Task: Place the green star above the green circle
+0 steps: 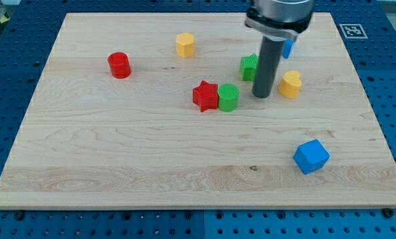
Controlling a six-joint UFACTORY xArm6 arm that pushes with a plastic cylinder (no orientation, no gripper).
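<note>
The green star (249, 67) lies right of the board's middle, partly hidden behind my rod. The green circle (228, 97) sits below and left of it, touching the red star (204, 95) on its left. My tip (262, 95) rests on the board just below and right of the green star, and right of the green circle, with a small gap to each.
A yellow heart (290, 84) lies just right of my tip. A blue block (288, 48) shows behind the rod at the view's top. A yellow block (185, 45), a red cylinder (119, 65) and a blue cube (311, 157) lie further off.
</note>
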